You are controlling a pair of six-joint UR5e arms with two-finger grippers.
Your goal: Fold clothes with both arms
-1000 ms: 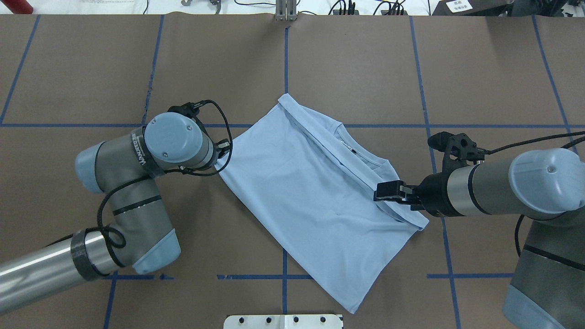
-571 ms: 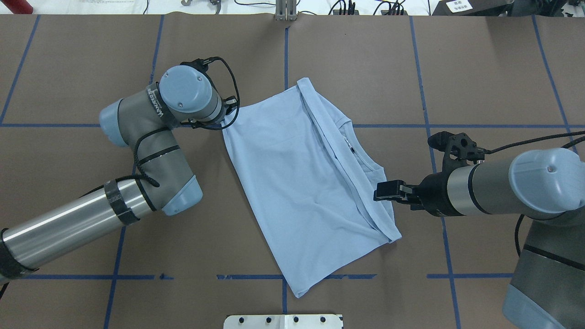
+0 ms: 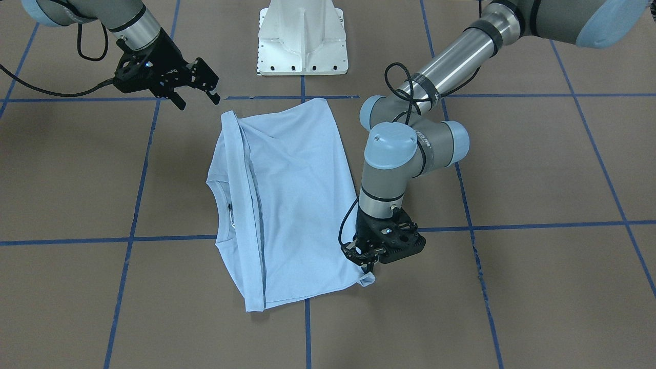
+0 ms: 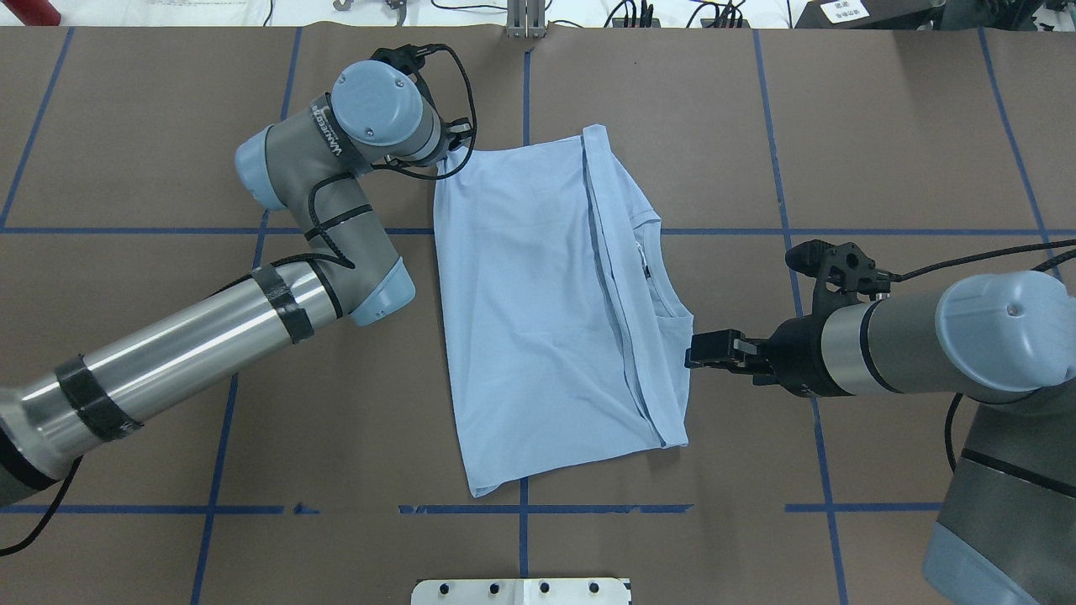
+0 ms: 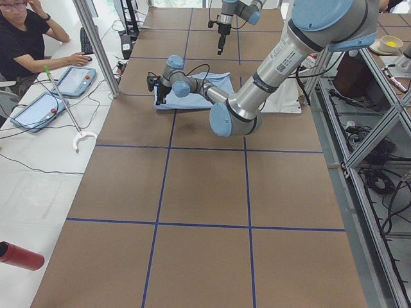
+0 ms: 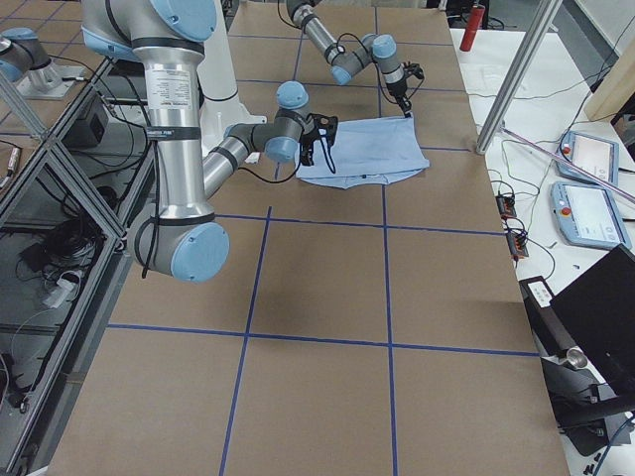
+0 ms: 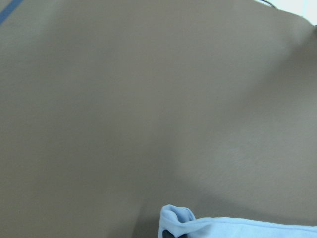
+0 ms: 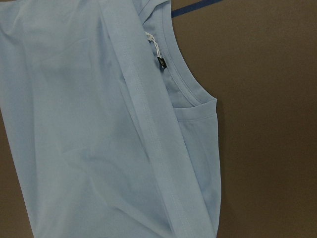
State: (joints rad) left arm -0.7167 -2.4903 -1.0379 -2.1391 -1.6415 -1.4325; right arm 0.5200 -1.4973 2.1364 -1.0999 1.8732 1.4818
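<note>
Squaring-up judged in hand: the half-folded T-shirt [image 4: 538,311] at mid-tabletop [image 4: 168,126] is being pinched at its far-left corner by the left claw [image 3: 366,262], the right claw [image 4: 702,351] is being hovered wide just beside the collar [image 8: 183,84] side, so a right-edge grip is being called for next.

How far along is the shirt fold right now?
Done: the T-shirt lies as a rough rectangle, no sleeve sticking out, its hem folded up beside the collar. In hand: the left gripper pinches one corner. The right gripper hangs open, off the cloth. Left: probably finish turning the shirt straight, then release.
</note>
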